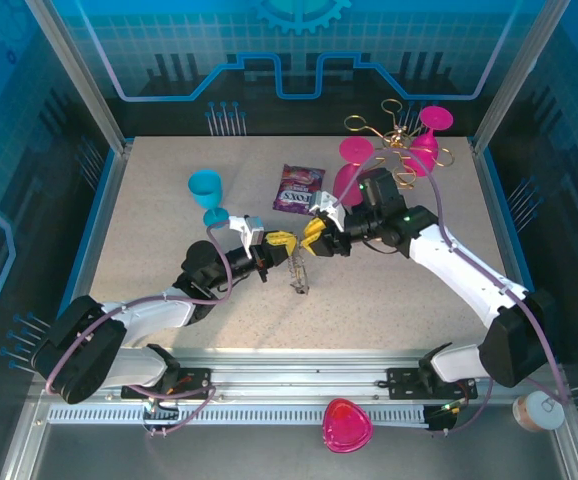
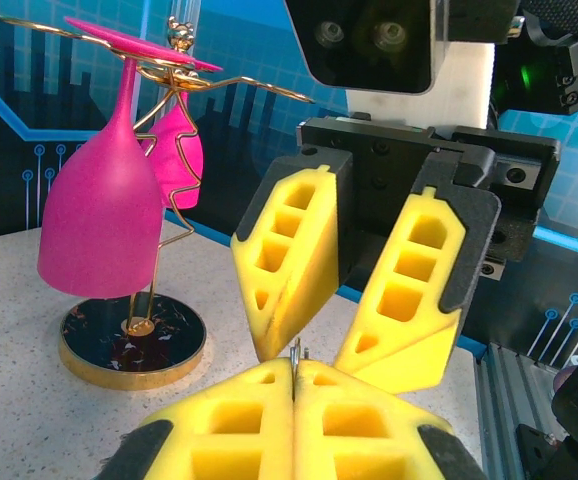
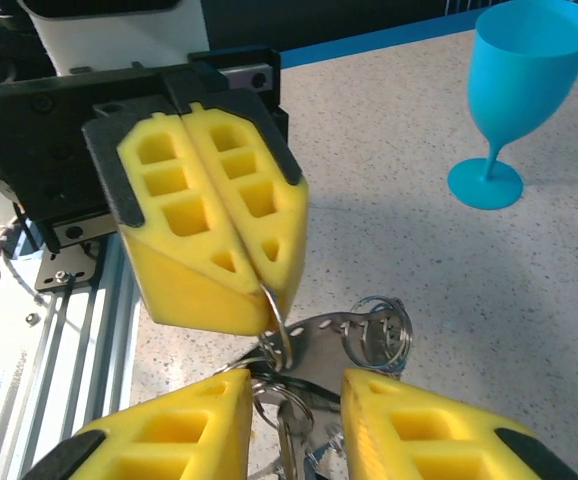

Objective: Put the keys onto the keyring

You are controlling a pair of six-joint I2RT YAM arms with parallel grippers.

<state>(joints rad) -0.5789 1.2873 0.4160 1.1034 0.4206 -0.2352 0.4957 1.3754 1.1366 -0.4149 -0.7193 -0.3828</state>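
My left gripper (image 1: pixel 272 243) is shut on the thin wire of the keyring (image 3: pixel 275 303), which pokes up between its yellow pads (image 2: pixel 259 420). From that ring hangs a cluster of silvery rings and keys (image 3: pixel 299 425), seen from above as a dark bundle (image 1: pixel 299 277) over the table's middle. Facing it, my right gripper (image 1: pixel 315 238) is open. Its fingers (image 3: pixel 169 440) stand just short of the hanging keys without pressing them. In the left wrist view the right gripper's two fingers (image 2: pixel 291 250) spread apart just beyond the ring tip (image 2: pixel 297 352).
A gold wire rack (image 1: pixel 399 135) with pink goblets (image 1: pixel 354 165) stands at the back right, close behind the right arm. A blue goblet (image 1: pixel 207 192) is at the back left. A purple snack packet (image 1: pixel 297 188) lies behind the grippers. A pink object (image 1: pixel 347 425) sits on the front rail.
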